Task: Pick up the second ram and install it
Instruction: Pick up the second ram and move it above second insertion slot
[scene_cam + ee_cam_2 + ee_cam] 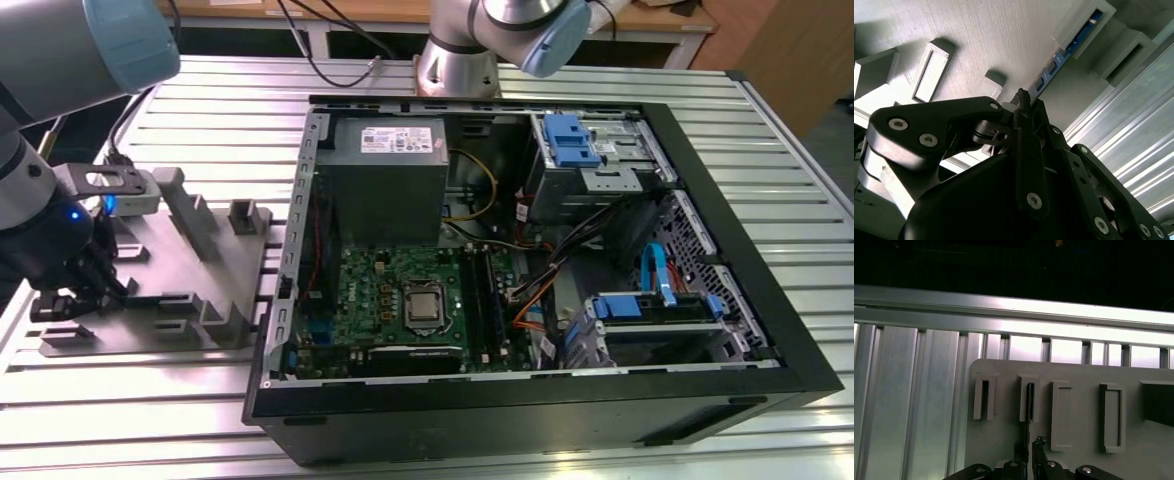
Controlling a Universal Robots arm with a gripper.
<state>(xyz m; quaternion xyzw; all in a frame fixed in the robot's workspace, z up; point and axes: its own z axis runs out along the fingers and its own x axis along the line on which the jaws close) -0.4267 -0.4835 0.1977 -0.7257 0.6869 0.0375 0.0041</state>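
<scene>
The second ram [1066, 52] is a long, thin, dark blue stick with small black chips, standing on edge in a slot of the grey fixture plate [999, 35]. The gripper [1024, 102] has its narrow fingers closed on the near end of it.

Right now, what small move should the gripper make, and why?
Probably lift straight up off the fixture plate, no sideways motion. In the second wrist view the gripper looks closed on the second ram, whose far end sits in a grey slot block.
</scene>
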